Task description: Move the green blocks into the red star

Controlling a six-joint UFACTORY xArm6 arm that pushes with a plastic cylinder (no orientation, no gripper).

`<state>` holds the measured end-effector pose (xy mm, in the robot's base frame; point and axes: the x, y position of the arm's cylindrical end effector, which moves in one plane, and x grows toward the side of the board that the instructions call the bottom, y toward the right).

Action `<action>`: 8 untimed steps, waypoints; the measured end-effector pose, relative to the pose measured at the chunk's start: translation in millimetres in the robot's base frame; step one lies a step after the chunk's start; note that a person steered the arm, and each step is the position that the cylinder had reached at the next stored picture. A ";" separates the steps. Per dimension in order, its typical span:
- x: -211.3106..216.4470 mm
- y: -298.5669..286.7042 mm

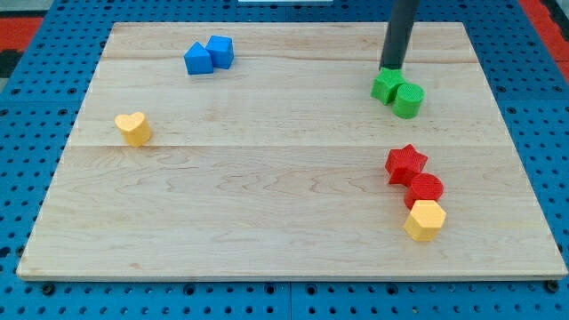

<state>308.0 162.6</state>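
Observation:
Two green blocks sit touching at the view's upper right: a green star-like block [386,86] and a green cylinder [409,100] just right of and below it. The red star [406,164] lies below them at the view's right, apart from them. My tip [390,68] comes down from the view's top and stands right against the upper edge of the green star-like block.
A red cylinder [425,190] touches the red star's lower right, and a yellow hexagon [425,220] touches it below. Two blue blocks [209,56] sit at the top left. A yellow heart [133,128] lies at the left. The wooden board [267,204] rests on blue pegboard.

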 end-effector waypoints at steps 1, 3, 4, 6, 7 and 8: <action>40.2 -1.7; 70.2 27.3; 96.5 16.9; 109.3 -3.6; 113.1 -22.9; 74.3 22.6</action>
<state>382.3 185.3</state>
